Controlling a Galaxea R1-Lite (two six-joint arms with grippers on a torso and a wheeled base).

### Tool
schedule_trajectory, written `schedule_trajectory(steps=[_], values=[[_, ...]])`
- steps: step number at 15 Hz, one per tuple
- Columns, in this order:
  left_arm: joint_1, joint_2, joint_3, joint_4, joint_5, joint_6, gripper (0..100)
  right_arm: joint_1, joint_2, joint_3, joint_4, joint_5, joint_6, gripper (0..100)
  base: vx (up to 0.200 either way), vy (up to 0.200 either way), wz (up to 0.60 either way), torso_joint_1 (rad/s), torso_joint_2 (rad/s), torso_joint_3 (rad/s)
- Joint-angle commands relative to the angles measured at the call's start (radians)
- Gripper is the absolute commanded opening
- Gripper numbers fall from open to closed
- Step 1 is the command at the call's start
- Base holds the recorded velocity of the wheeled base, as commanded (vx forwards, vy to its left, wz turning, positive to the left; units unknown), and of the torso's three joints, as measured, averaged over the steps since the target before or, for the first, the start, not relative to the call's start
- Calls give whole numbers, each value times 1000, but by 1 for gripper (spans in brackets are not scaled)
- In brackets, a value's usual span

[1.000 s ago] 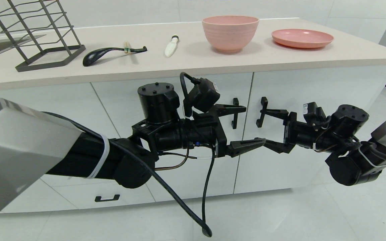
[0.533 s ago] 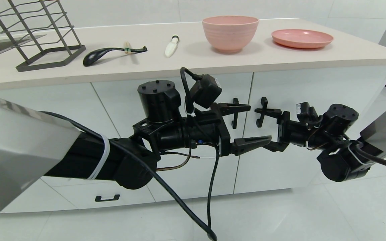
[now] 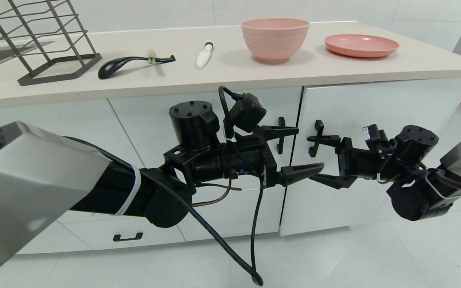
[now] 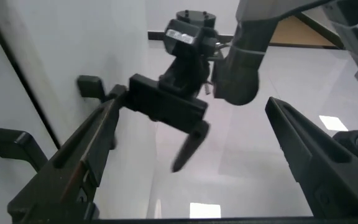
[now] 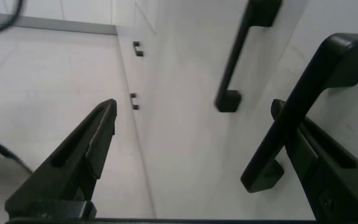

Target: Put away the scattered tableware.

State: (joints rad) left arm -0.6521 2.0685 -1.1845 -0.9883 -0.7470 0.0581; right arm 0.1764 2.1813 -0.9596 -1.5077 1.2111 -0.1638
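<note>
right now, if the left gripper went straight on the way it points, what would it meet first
Probably the right gripper, which sits ahead between the left one's open fingers in the left wrist view. Depth is unclear.

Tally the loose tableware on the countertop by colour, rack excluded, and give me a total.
Pink: 2, bowl and plate
Black: 1, spoon
White: 1, small utensil
Tan: 1, chopsticks, counted as one set
Total: 5

Beige countertop (image 3: 254, 74) over white cabinets (image 3: 374, 108), black handles (image 3: 280, 148); glossy white tile floor (image 3: 334, 260); white wall (image 3: 154, 14).
</note>
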Motion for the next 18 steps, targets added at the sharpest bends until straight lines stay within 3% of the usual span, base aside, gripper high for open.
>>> schedule_trajectory(steps=[1, 6, 10, 11, 14, 18], values=[[0, 10, 0, -9, 0, 0, 100, 0, -87, 107, 0, 47, -11, 100, 0, 0, 0, 0, 0, 0], [-11, 65, -99, -16, 34, 2, 100, 0, -282, 401, -13, 128, -28, 100, 0, 0, 0, 0, 0, 0], [-84, 147, -196, -62, 40, -6, 100, 0, -307, 430, -14, 130, -34, 100, 0, 0, 0, 0, 0, 0], [-123, 185, -242, -66, 43, -27, 100, 2, -307, 433, -14, 130, -36, 100, 0, 0, 0, 0, 0, 0], [-146, 222, -274, -84, 43, -38, 100, 0, -296, 443, -14, 120, -43, 100, 0, 0, 0, 0, 0, 0], [-185, 240, -268, -211, 44, -142, 100, -44, -259, 446, -17, 62, -65, 100, 0, 0, 0, 0, 0, 0]])
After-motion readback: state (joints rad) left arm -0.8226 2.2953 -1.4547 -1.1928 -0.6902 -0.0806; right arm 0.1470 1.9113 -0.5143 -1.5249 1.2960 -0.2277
